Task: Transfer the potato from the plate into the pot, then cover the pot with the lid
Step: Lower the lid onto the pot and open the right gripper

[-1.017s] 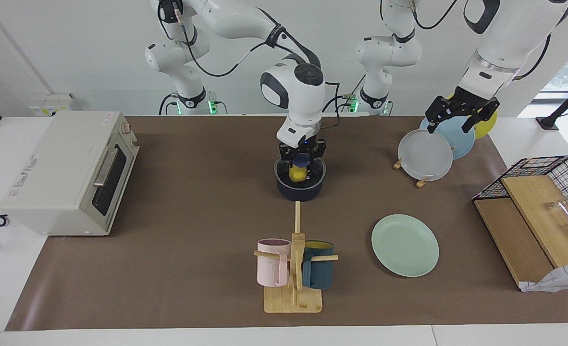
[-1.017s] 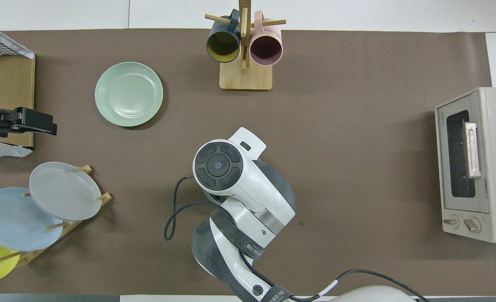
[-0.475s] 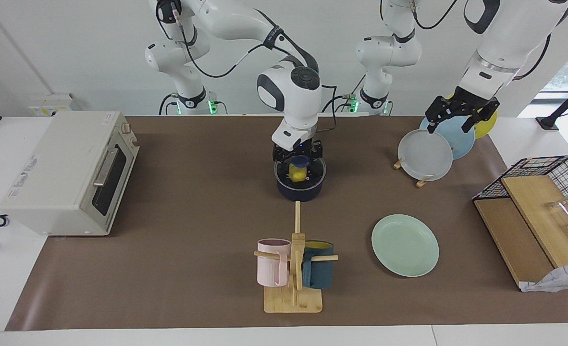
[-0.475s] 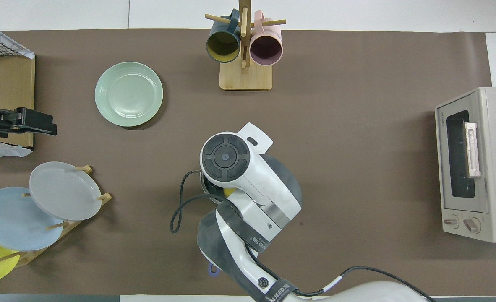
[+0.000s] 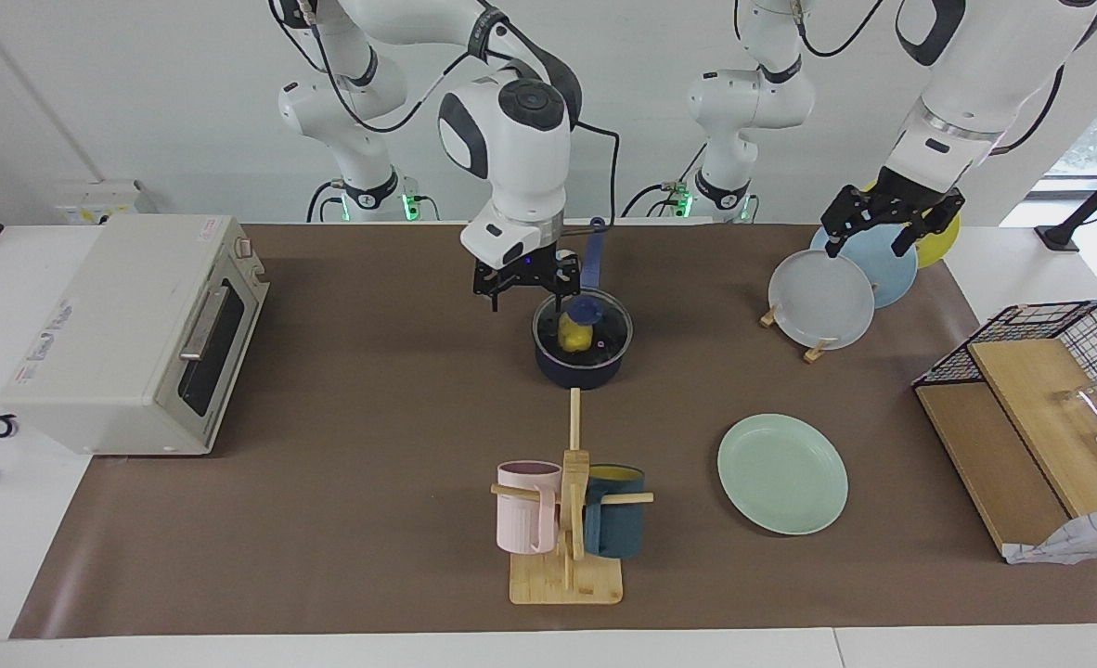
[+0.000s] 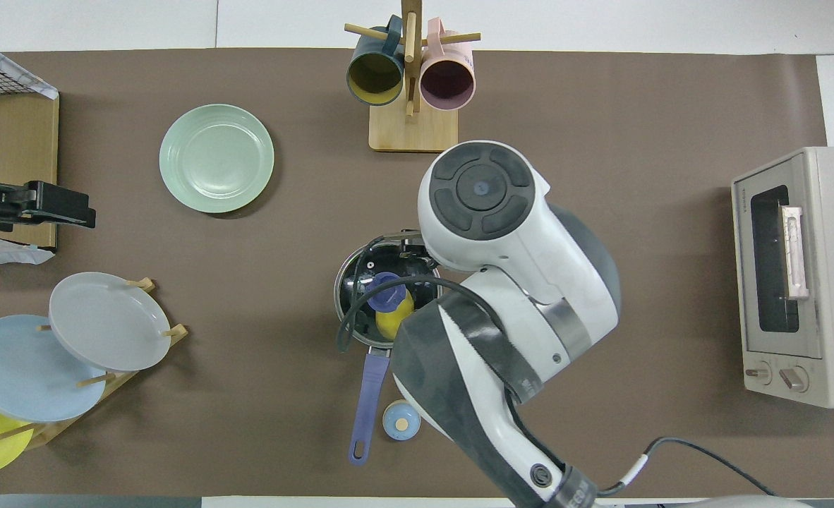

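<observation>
- Potato (image 5: 573, 334), a small bright yellow lumpy toy, sits inside the small dark navy saucepan (image 5: 579, 369) at mid-table, seen through the round clear glass lid (image 5: 604, 327) that covers the pot.
- Lid's metal rim appears to lie level on the pot's rim, its blue knob (image 5: 585, 309) upright at the centre; the pot's long straight blue handle (image 6: 365, 408) points toward the robots.
- Right gripper (image 5: 525, 286) hangs just above the pot's edge toward the right arm's end of the table, fingers spread wide, holding nothing.
- Left gripper (image 5: 883, 225) waits beside the rack of upright grey, light-blue and yellow plates (image 5: 820, 299), its fingers parted and empty.
- Round flat pale mint-green plate (image 5: 781, 473) lies bare, farther from the robots than the pot and toward the left arm's end.
- Judgement: both parts of the task look done; what remains is a clean retreat. The right arm should rise straight up before swinging away, so that no finger catches the knob or nudges the rim.
- Glass on a metal rim is smooth and likely to slide if bumped; the light pot could skid on the brown mat (image 5: 372, 417).
- A small blue-and-tan bell (image 6: 399, 420) stands beside the handle, nearer the robots.
</observation>
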`<state>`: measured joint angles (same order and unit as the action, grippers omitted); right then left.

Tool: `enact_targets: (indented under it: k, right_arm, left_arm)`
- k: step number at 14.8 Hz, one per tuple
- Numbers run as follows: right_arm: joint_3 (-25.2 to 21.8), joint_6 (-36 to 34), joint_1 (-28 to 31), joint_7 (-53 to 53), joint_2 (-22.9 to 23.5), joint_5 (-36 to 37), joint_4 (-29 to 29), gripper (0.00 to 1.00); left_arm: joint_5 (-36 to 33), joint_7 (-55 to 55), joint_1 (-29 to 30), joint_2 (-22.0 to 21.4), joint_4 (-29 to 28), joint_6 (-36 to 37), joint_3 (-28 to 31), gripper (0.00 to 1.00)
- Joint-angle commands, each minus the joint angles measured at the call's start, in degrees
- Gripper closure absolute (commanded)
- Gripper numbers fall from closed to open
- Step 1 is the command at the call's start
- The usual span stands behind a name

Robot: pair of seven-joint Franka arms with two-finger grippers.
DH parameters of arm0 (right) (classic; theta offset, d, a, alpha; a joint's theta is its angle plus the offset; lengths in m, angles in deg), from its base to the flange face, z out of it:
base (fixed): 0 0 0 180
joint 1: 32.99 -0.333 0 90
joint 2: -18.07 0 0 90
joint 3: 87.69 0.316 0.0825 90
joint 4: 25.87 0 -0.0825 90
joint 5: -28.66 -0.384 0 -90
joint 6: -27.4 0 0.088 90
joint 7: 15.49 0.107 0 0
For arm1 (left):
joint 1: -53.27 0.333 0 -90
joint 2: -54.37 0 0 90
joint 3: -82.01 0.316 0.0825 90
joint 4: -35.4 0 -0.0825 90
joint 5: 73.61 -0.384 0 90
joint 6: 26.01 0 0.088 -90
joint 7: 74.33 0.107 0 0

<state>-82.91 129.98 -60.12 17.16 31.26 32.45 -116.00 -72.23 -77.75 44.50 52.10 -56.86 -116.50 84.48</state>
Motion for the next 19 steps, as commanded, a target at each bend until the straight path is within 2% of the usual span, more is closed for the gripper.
enact_targets:
  k: [1, 4, 7, 11, 14, 16, 19]
  right_arm:
    - [0.7, -2.8, 5.7, -7.1, -1.8, 0.3, 0.3, 0.0]
    - [0.7, -4.8, 9.0, -9.3, -3.4, 0.3, -0.3, 0.0]
    - [0.5, -5.1, 14.8, -17.9, -4.7, 0.3, -1.4, 0.0]
    - [0.6, -6.7, 21.6, -19.3, -6.3, -0.5, -1.4, 0.0]
    - [0.6, -7.6, 24.0, -19.4, -7.6, -0.9, -1.2, 0.0]
    - [0.3, -9.0, 24.4, -21.0, -10.3, -1.0, -2.5, 0.0]
    - [-2.5, -11.2, 24.3, -25.2, -13.2, -0.9, -5.3, 0.0]
  left_arm:
    - [0.5, 0.0, -0.4, -0.6, 0.0, 0.9, 0.6, 0.0]
    - [0.5, 0.0, -0.4, -0.6, 0.0, 0.9, 0.6, 0.0]
    - [0.5, 0.0, -0.4, -0.6, 0.0, 0.9, 0.6, 0.0]
    - [0.5, 0.0, -0.4, -0.6, 0.0, 0.9, 0.6, 0.0]
    - [0.5, 0.0, -0.4, -0.6, 0.0, 0.9, 0.6, 0.0]
    - [0.5, 0.0, -0.4, -0.6, 0.0, 0.9, 0.6, 0.0]
    - [0.5, 0.0, -0.4, -0.6, 0.0, 0.9, 0.6, 0.0]
